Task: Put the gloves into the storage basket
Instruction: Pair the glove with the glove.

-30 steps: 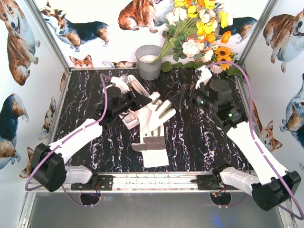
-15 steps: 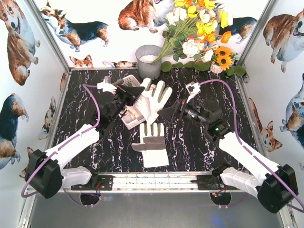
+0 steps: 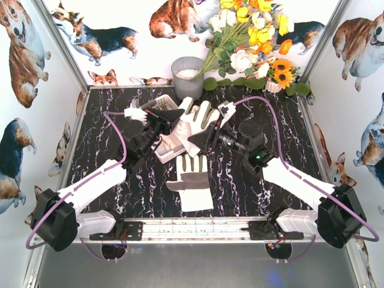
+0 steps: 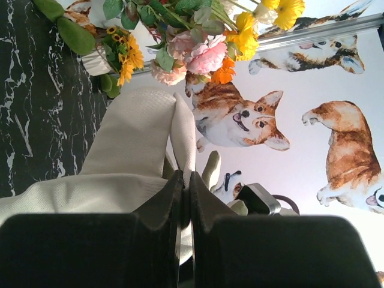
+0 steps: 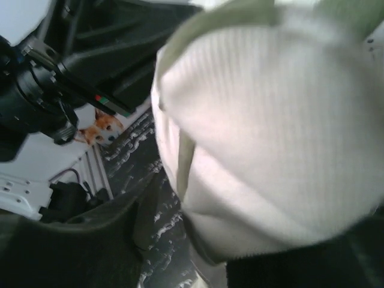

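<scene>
Gripping cream fabric of upper glove [image 3: 197, 122], left gripper [image 3: 174, 116] has jaws pressed shut on it, confirmed by wrist view. Upper glove is raised over storage basket [image 3: 163, 151], partly covering it, fingers toward far wall. Right gripper [image 3: 201, 137] sits against its right edge. Wrist view is blurred w/ fabric filling frame, so cannot tell whether it grips. Lower glove [image 3: 191, 180] lies flat on table [image 3: 108, 132], just beside basket's near side.
</scene>
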`<state>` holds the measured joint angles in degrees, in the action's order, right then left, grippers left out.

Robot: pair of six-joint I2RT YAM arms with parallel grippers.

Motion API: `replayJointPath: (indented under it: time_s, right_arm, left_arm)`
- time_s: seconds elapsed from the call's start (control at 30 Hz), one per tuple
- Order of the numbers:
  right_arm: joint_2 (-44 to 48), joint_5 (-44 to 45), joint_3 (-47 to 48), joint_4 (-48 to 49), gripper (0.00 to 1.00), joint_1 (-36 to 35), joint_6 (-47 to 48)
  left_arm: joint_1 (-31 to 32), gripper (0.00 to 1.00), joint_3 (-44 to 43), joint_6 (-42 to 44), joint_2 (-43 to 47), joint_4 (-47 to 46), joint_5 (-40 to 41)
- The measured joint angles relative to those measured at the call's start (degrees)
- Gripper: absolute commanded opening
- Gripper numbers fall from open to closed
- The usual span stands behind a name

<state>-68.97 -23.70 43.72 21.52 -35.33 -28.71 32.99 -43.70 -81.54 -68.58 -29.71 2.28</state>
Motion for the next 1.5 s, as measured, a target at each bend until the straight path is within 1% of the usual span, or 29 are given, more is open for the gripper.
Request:
replayJointPath:
  time_s: [0.07, 0.1, 0.13, 0.17, 0.23, 0.3, 0.37, 0.43, 0.57, 0.67, 0.77, 0.83, 0.9, 1.03, 1.17, 1.3, 1.5]
  right_arm:
    - [0.0, 0.15, 0.57, 0.76, 0.07, -0.22, 0.31]
    - [0.0, 0.24, 0.94, 0.87, 0.0, -0.22, 0.48]
    - [0.02, 0.24, 1.31, 0.85, 0.0, -0.22, 0.7]
    - [0.02, 0.2, 1.84, 0.52, 0.0, -0.22, 0.94]
    - [0.02, 0.22, 3.04, -1.36, 0.0, -0.22, 1.84]
    - [0.07, 0.17, 4.39, -4.15, 0.0, -0.17, 3.26]
    - [0.17, -0.68, 6.25, -8.28, 0.0, 0.35, 4.79]
    - [0.2, -3.48, 8.68, -13.22, 0.0, 2.34, 6.08]
    - [0.2, -12.79, 13.29, -21.97, 0.0, 8.59, 7.5]
    - [0.2, -21.22, 16.15, -28.04, 0.0, 11.76, 8.13]
    - [0.2, -29.53, 18.97, -34.05, 0.0, 12.09, 9.33]
    - [0.2, -34.03, 20.72, -37.16, 0.0, 12.04, 10.08]
    - [0.2, -37.55, 22.12, -39.47, 0.0, 11.91, 10.64]
    - [0.2, -42.56, 22.99, -41.46, 0.0, 11.87, 10.4]
    - [0.2, -46.07, 22.99, -40.57, 0.0, 11.82, 8.0]
    - [0.2, -48.57, 22.99, -38.34, 0.0, 11.76, 5.42]
    - [0.2, -49.88, 22.99, -36.54, 0.0, 11.65, 4.15]
  left_arm:
    - [0.0, 0.0, 0.04, -0.15, 0.0, -0.11, -0.22]
    - [0.0, 0.0, 0.24, -0.17, 0.0, -0.31, -0.46]
    - [0.0, 0.03, 0.66, -0.24, 0.02, -0.48, -0.61]
    - [-0.07, 0.12, 1.07, -0.28, 0.04, -0.48, -0.85]
    - [-0.66, 0.34, 1.64, 0.13, 0.07, 0.2, -1.9]
    - [-1.79, 0.53, 1.68, 1.2, 0.42, 1.99, -3.54]
    - [-3.45, 0.68, 1.68, 3.34, 1.44, 4.74, -5.88]
    - [-6.01, 0.8, 1.22, 5.88, 2.8, 8.41, -8.76]
    - [-12.41, 0.92, -0.98, 12.66, 4.42, 14.21, -15.69]
    - [-15.5, 0.98, -2.8, 18.91, 4.39, 17.51, -21.51]
    - [-16.26, 1.0, -4.66, 25.29, 3.45, 19.65, -28.35]
    - [-16.22, 1.0, -5.14, 28.04, 2.56, 19.08, -34.07]
    - [-16.17, 1.0, -5.05, 28.81, 1.81, 16.7, -39.63]
    - [-15.61, 1.0, -3.8, 25.77, 0.74, 5.38, -48.96]
    - [-12.63, 1.0, -3.67, 22.23, -0.96, -3.98, -54.6]
    - [-9.51, 1.0, -3.67, 19.52, -2.71, -10.08, -57.88]
    - [-9.01, 1.0, -3.67, 13.09, -4.94, -20.68, -60.06]
